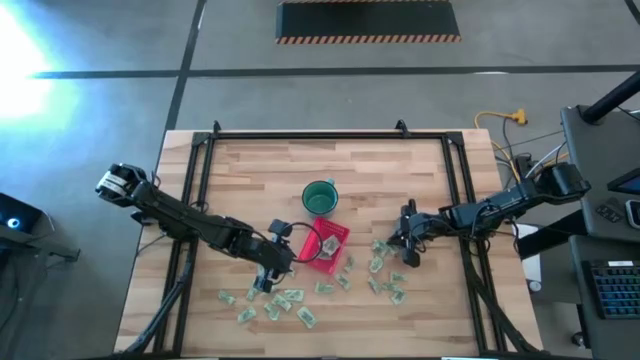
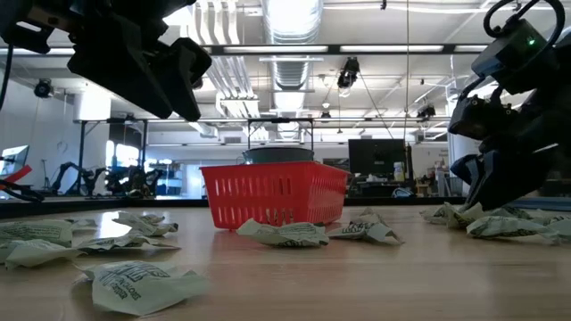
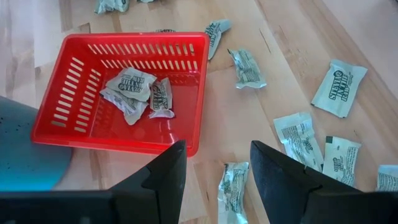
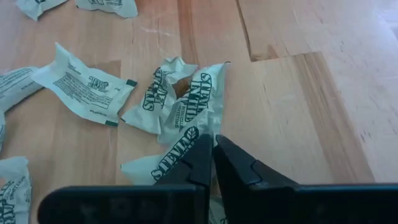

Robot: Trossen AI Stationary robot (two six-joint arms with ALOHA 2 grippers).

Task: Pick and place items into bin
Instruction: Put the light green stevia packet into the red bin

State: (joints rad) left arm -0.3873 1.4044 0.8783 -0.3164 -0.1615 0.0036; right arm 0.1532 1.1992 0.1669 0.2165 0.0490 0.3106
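Observation:
The red bin [image 1: 325, 245] sits mid-table, near side of the green cup [image 1: 320, 197], and holds a few packets [image 3: 138, 92]. Pale green-and-white packets [image 1: 290, 300] lie scattered on the wood around it. My left gripper [image 3: 217, 171] is open and raised above the table just left of the bin [image 3: 124, 87], with one packet [image 3: 231, 186] lying below the gap between its fingers. My right gripper [image 4: 214, 149] is down at the table right of the bin, shut on a crumpled packet [image 4: 186, 115] in a small cluster. My right gripper pinches the crumpled packet at its edge [image 4: 210, 127] between the two fingertips, which slant down onto it from the table's right side. The packet still lies on the wood among its neighbours. The fingers [image 4: 239, 165] cover the exact spot of contact.
More packets [image 1: 385, 270] lie right of the bin around my right gripper and along the near edge [image 1: 250, 312]. A black frame rail [image 1: 330, 135] borders the tabletop. The cup stands directly behind the bin.

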